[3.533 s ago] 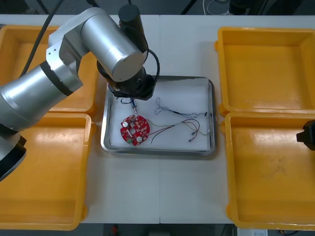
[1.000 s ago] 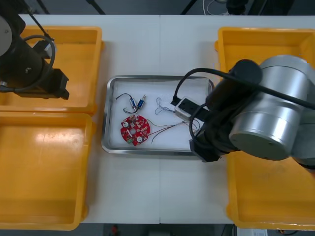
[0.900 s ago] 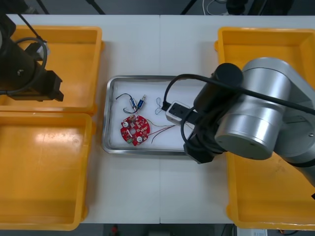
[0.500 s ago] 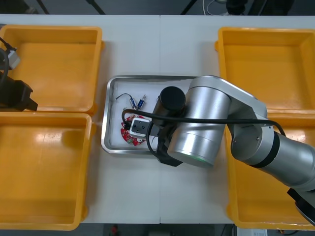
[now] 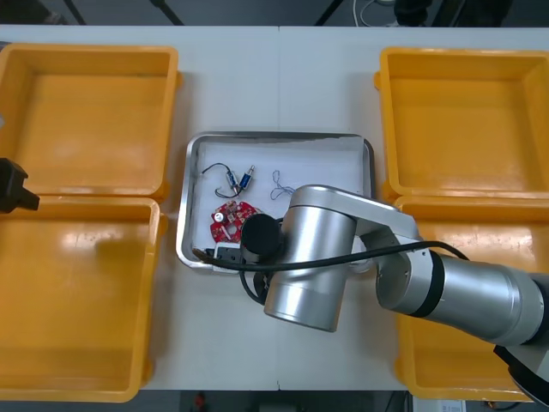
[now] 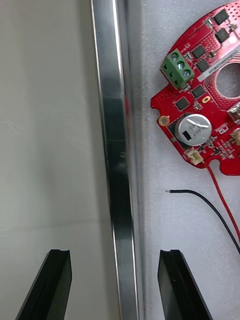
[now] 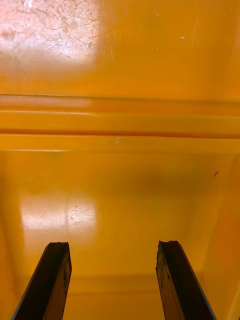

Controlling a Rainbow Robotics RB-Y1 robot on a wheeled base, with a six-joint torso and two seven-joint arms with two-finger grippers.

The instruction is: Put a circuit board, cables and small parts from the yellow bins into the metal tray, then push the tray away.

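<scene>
Four bins [image 5: 86, 120] sit on the surface [image 5: 279, 69], two at each side, with one tray [image 5: 279, 136] between them. The tray is white inside. In it I count one red board [image 5: 225, 215], one black cable [image 5: 219, 169] with what look like two small parts [image 5: 243, 178] at its end, and one thin blue and white cable [image 5: 281, 182]. My right arm covers the near part of the tray.

My right hand [image 6: 112, 255] is low at the middle of the tray's near edge. It is spread wide and grips nothing. It straddles the near rim, with one finger [image 6: 52, 280] over the bare surface and the other over the white inside. Just ahead of that inner finger the wrist view shows the board, a red wire [image 6: 220, 192] running from it, and a black wire [image 6: 210, 205] lying beside the red one.

My left hand [image 7: 112, 247] is at the surface's left edge, over the seam between the two left bins. It is also spread wide, with nothing between its fingers.
</scene>
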